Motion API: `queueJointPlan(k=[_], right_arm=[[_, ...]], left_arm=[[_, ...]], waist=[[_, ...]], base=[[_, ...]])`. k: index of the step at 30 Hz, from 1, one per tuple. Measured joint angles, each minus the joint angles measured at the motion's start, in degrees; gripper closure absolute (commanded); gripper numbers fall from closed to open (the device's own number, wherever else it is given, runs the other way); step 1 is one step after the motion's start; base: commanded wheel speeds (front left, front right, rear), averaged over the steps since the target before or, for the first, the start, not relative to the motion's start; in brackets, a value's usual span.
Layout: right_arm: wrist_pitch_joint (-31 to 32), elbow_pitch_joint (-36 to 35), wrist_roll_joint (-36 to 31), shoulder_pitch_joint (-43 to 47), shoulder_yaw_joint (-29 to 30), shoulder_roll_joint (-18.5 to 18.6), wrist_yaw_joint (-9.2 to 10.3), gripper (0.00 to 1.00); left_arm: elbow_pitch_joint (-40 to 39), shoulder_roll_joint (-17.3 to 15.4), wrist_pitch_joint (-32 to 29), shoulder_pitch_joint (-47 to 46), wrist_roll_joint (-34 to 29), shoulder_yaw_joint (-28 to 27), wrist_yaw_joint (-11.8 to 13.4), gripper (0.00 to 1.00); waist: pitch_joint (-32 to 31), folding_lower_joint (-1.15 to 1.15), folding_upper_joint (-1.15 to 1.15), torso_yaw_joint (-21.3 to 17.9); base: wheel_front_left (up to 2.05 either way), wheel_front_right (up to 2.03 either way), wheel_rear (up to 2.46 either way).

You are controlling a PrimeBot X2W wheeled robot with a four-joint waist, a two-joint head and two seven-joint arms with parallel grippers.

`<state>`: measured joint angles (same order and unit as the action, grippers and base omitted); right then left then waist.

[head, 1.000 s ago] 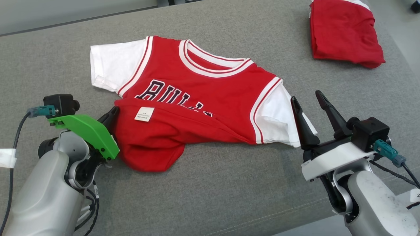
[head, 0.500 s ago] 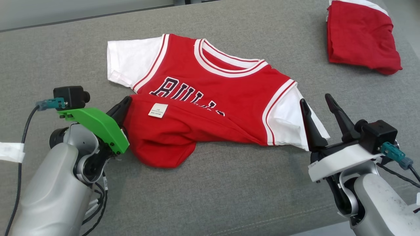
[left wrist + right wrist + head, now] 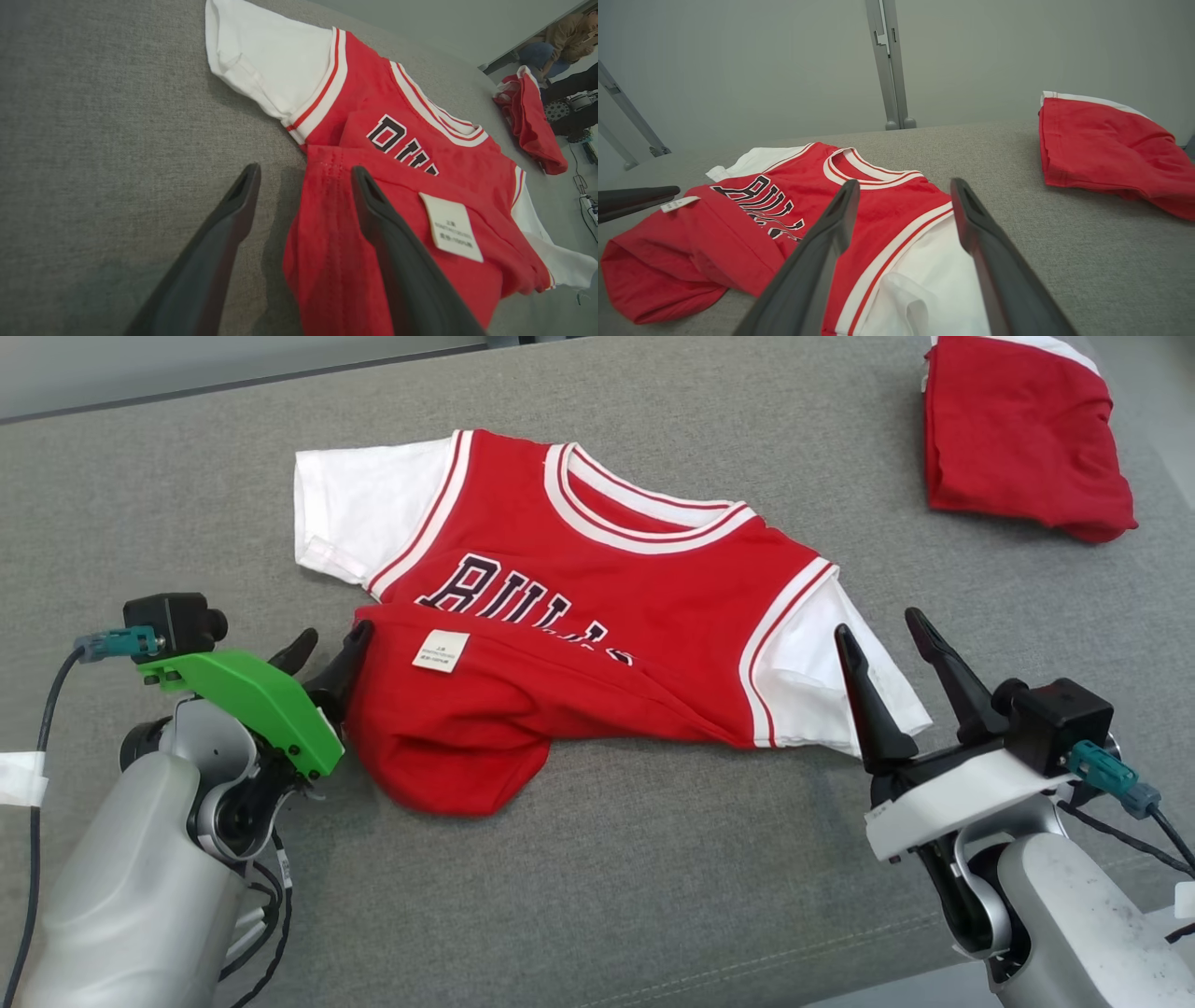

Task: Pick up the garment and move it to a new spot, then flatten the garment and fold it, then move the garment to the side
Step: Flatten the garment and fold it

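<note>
The left gripper [image 3: 334, 633] has just spread its jaws, releasing the shirt [image 3: 597, 569] with its hem [image 3: 392, 618] turned up; the right gripper [image 3: 878, 622] gapes empty. First fold looks laid.

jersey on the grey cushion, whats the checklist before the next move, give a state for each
1. Left gripper free of cloth: cannot tell. Its jaws stand apart astride the turned-up hem of the jersey.
2. Right gripper open: ok. Its fingers are spread at the white sleeve.
3. Jersey flat: not ok. The bottom is folded up over the lettering, with the white label showing and a bulge at the near corner.
4. That sleeve smooth: not ok, it is creased.
5. Room to work: ok. The folded red garment lies apart, at the far corner of the grey surface.
</note>
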<state>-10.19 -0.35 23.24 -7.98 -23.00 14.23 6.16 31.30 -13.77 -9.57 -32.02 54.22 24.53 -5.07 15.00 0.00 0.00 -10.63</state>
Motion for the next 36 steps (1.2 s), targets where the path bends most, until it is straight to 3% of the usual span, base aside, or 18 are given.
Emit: queueJointPlan(k=[14, 16, 23, 27, 36], right_arm=[[0.1, -0.2, 0.0, 0.0, 0.1, -0.2, 0.01, 0.00], [0.1, -0.2, 0.0, 0.0, 0.2, -0.2, 0.02, 0.00], [0.1, -0.1, 0.0, 0.0, 0.4, -0.2, 0.02, 0.00], [0.1, 0.0, 0.0, 0.0, 0.4, -0.2, 0.02, 0.00], [0.1, 0.1, 0.0, 0.1, 1.0, -0.2, 0.08, 0.00]], left_arm=[[2.7, 0.3, -1.5, -1.4, 0.6, 0.8, -0.5, 0.01], [2.9, 0.4, -1.5, -1.5, 1.1, 1.0, -0.6, 0.19], [3.0, 0.7, -1.5, -2.3, 1.6, 1.4, -1.0, 0.64], [3.2, 0.9, -1.5, -2.4, 1.6, 1.6, -1.3, 0.98], [2.6, 1.7, -0.8, -2.7, 1.5, 2.2, -1.5, 1.00]], waist=[[1.2, 0.00, 0.00, -2.5], [1.3, 0.00, 0.00, -2.6], [1.2, 0.00, 0.00, -2.5], [1.1, 0.00, 0.00, -2.2], [0.9, 0.00, 0.00, -1.6]], base=[[0.00, 0.00, 0.00], [0.00, 0.00, 0.00], [0.00, 0.00, 0.00], [0.00, 0.00, 0.00], [0.00, 0.00, 0.00]])
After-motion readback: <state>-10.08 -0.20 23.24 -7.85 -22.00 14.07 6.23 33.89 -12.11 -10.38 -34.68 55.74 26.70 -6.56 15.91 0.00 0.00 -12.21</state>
